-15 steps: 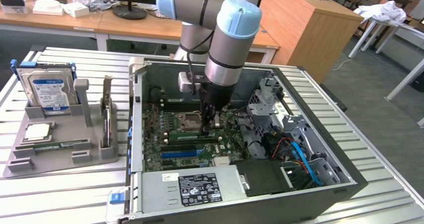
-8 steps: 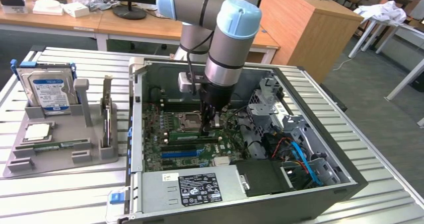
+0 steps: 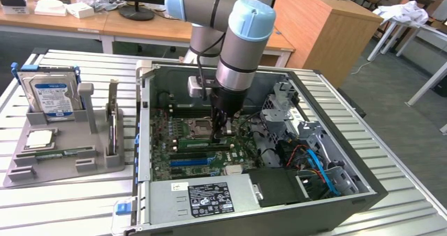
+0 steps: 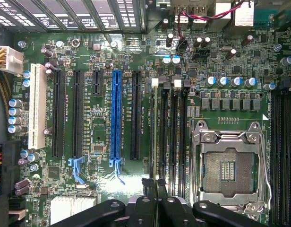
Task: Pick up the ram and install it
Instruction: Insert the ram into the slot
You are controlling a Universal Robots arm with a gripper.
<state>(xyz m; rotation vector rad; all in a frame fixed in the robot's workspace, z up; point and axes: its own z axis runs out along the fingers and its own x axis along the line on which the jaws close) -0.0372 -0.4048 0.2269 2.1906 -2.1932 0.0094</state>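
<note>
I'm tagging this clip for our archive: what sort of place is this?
Likely a lab or office workshop: an open PC case on a slatted metal table, with wooden desks behind.

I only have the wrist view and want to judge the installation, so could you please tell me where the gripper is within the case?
Observer: The gripper is down inside the open computer case, which lies on its side on a slatted table.
Operator: Thank you. Can you see the ram's flat side?
Observer: Yes, the ram shows as a green strip in the shut gripper, running along the slots near the CPU socket.
Operator: What is outside the case?
Observer: On the exterior view's left, a grey holder carries the hard drive and a square silver chip.
</note>
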